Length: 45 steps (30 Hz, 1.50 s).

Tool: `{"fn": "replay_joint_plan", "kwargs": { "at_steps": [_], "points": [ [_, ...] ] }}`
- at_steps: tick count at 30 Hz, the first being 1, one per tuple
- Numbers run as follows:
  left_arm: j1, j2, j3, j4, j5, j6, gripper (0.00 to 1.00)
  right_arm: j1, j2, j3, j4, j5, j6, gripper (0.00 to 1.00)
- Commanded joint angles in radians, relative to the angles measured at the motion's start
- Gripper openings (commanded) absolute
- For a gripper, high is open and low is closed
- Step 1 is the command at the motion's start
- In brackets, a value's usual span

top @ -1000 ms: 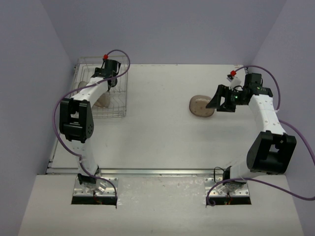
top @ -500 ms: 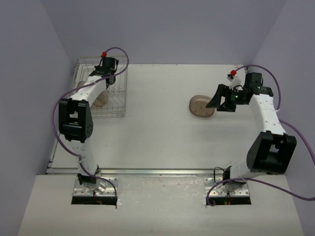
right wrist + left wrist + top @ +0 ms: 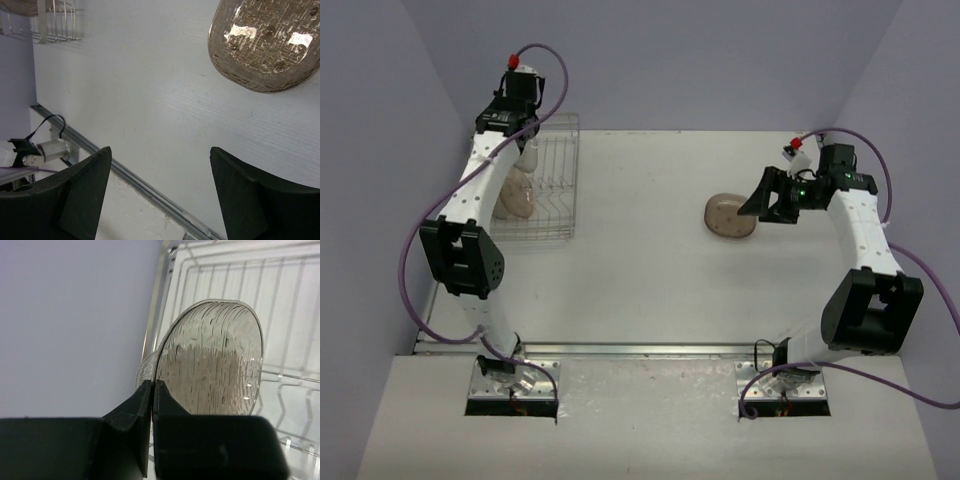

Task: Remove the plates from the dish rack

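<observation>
The silver wire dish rack [image 3: 552,190] stands at the table's far left and fills the right of the background of the left wrist view [image 3: 285,285]. My left gripper [image 3: 523,140] is raised above the rack's back end. It [image 3: 153,384] is shut on the rim of a smoky translucent plate [image 3: 215,365], held on edge. The edge of another plate [image 3: 144,371] shows just behind it. Pale plates [image 3: 515,198] stay in the rack. One plate [image 3: 728,216] lies flat on the table at right, also in the right wrist view [image 3: 265,45]. My right gripper [image 3: 761,205] [image 3: 160,149] is open and empty beside it.
Purple walls close in the left, back and right. A metal rail [image 3: 640,350] runs along the table's near edge. The rack's corner [image 3: 55,22] shows far off in the right wrist view.
My left arm has risen up and back out of the rack, carrying a plate. The right arm has barely moved.
</observation>
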Motion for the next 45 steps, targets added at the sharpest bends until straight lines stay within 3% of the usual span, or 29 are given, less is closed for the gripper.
{"fn": "replay_joint_plan", "kwargs": {
  "at_steps": [1, 4, 7, 9, 13, 18, 23, 29, 35, 39, 45],
  "points": [
    [-0.019, -0.156, 0.107, -0.175, 0.310, -0.139, 0.00, 0.014, -0.029, 0.050, 0.046, -0.090, 0.058, 0.80],
    [-0.040, -0.218, 0.068, -0.209, 0.537, -0.218, 0.00, 0.057, -0.036, 0.056, 0.096, -0.097, 0.122, 0.82],
    [-0.057, -0.275, 0.009, -0.192, 0.674, -0.284, 0.00, 0.137, -0.042, 0.071, 0.156, -0.081, 0.186, 0.93],
    [-0.057, -0.310, -0.092, -0.144, 0.848, -0.342, 0.00, 0.222, -0.040, 0.088, 0.202, -0.046, 0.222, 0.98],
    [-0.060, -0.353, -0.209, -0.065, 1.004, -0.417, 0.00, 0.370, 0.012, 0.185, 0.255, 0.003, 0.292, 0.99],
    [-0.064, -0.376, -0.304, 0.007, 1.041, -0.496, 0.00, 0.469, 0.090, 0.297, 0.308, 0.076, 0.387, 0.99],
    [-0.064, -0.400, -0.386, 0.041, 1.022, -0.531, 0.00, 0.531, 0.215, 0.263, 0.436, 0.053, 0.566, 0.93],
    [-0.066, -0.427, -0.430, 0.049, 1.001, -0.536, 0.00, 0.611, 0.301, 0.270, 0.440, 0.046, 0.605, 0.88],
    [-0.066, -0.432, -0.454, 0.063, 1.003, -0.554, 0.00, 0.639, 0.326, 0.260, 0.446, 0.050, 0.650, 0.72],
    [-0.066, -0.419, -0.464, 0.068, 0.996, -0.558, 0.00, 0.643, 0.335, 0.250, 0.450, 0.046, 0.684, 0.49],
    [-0.066, -0.421, -0.473, 0.078, 1.020, -0.563, 0.00, 0.644, 0.369, 0.272, 0.449, 0.058, 0.705, 0.28]
  ]
}}
